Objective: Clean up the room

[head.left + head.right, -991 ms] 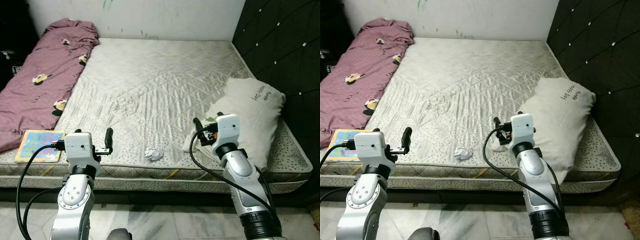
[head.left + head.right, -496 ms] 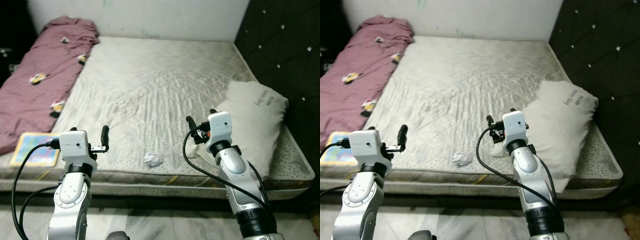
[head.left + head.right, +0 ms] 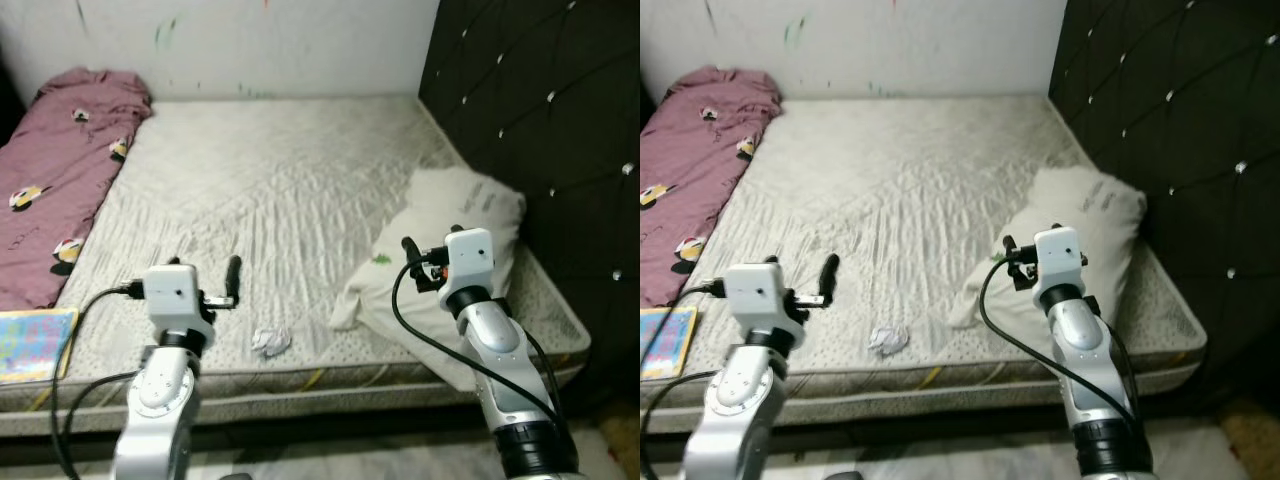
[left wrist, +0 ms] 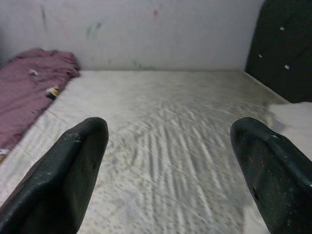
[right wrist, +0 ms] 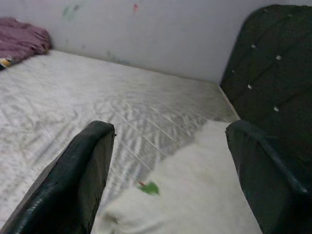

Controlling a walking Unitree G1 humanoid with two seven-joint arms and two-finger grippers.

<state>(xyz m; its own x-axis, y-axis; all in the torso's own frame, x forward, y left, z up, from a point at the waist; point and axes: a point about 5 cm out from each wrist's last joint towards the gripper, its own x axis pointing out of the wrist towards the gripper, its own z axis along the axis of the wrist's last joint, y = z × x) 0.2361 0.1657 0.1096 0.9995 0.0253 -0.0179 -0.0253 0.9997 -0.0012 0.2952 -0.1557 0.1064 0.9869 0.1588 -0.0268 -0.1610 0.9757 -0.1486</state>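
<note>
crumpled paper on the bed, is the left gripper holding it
No, the crumpled paper lies on the mattress near its front edge, apart from the open left gripper.

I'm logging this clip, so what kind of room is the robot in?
Most likely a bedroom: a bare quilted mattress against a dark tufted headboard, with a pillow and a maroon blanket on it.

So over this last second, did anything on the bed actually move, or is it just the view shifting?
Just the view: the camera swung toward the robot's right, so the whole scene slid left. The crumpled paper, pillow, book and purple blanket lie where they were on the mattress. The left gripper and right gripper remain raised, open and empty.
</note>
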